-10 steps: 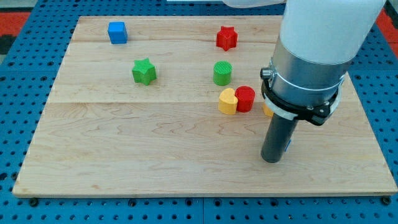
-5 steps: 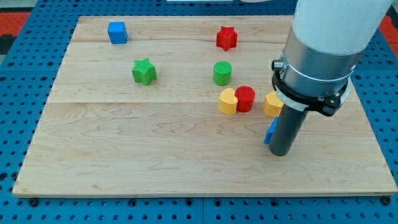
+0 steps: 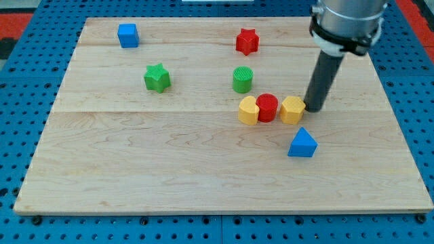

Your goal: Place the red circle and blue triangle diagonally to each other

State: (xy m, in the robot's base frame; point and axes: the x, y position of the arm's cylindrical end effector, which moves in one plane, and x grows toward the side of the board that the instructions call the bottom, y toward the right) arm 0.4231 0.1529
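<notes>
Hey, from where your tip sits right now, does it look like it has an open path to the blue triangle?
Probably yes. My tip sits just to the view's right of the yellow block, and the blue triangle lies below it toward the view's bottom, with bare board between them. Nothing seems to stand in that path.

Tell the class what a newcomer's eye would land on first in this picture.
First, the dark rod dropping from the view's top right, my tip just right of a tight row: yellow heart, red circle, yellow block. Below that row, toward the view's bottom, the blue triangle sits alone.
</notes>
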